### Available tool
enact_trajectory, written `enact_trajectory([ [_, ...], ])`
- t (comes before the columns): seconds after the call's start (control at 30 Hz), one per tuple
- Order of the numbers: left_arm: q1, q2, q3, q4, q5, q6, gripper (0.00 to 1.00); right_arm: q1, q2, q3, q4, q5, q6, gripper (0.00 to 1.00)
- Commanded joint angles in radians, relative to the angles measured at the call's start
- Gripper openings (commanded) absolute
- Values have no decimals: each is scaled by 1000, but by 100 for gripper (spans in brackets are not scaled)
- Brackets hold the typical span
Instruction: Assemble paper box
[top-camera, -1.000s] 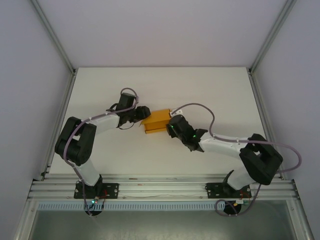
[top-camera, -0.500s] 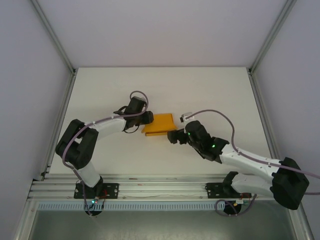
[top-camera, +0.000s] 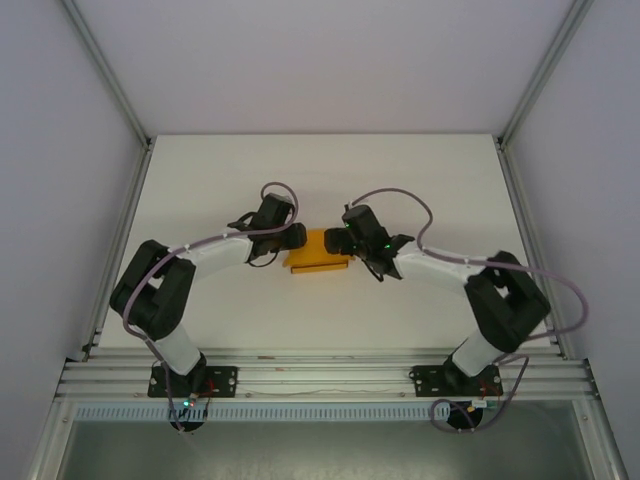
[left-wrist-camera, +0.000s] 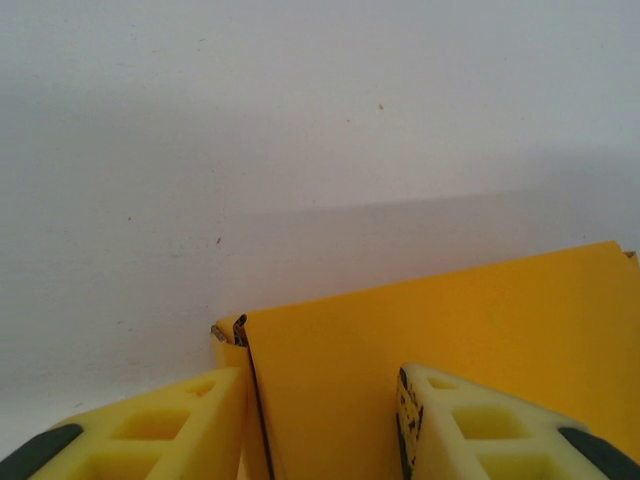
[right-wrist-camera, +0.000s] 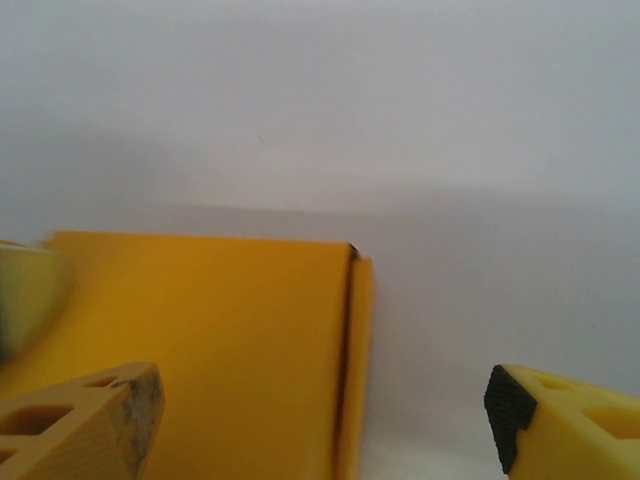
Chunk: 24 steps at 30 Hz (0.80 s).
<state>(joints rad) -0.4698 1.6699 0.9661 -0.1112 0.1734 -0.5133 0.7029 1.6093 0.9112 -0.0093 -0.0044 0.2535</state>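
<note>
Top view: the paper box (top-camera: 320, 255) lies in the middle of the frame on the white table (top-camera: 420, 170), between the left gripper (top-camera: 296, 238) and the right gripper (top-camera: 341, 241). It is already folded low but not yet closed. Pale walls (top-camera: 60, 150) stand around.

Left wrist view: the jaws are half apart and astride the box's corner, with no clamping.

Right wrist view: the jaws are wide over the box's end.

Probably only pressing the ends remains.

Prob. lab: white-walled enclosure (top-camera: 320, 60), alu frame (top-camera: 320, 378).
</note>
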Motion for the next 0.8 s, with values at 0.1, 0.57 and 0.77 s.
enact_trajectory([
  [0.1, -7, -100, 46, -137, -89, 39, 55, -6, 79, 5, -27, -40, 14, 80],
  [0.57, 54, -39, -99, 20, 129, -30, 56, -6, 73, -45, 5, -58, 71, 76],
  [0.77, 90, -13, -178, 163, 243, -95, 37, -9, 29, -46, 9, -82, 106, 77],
])
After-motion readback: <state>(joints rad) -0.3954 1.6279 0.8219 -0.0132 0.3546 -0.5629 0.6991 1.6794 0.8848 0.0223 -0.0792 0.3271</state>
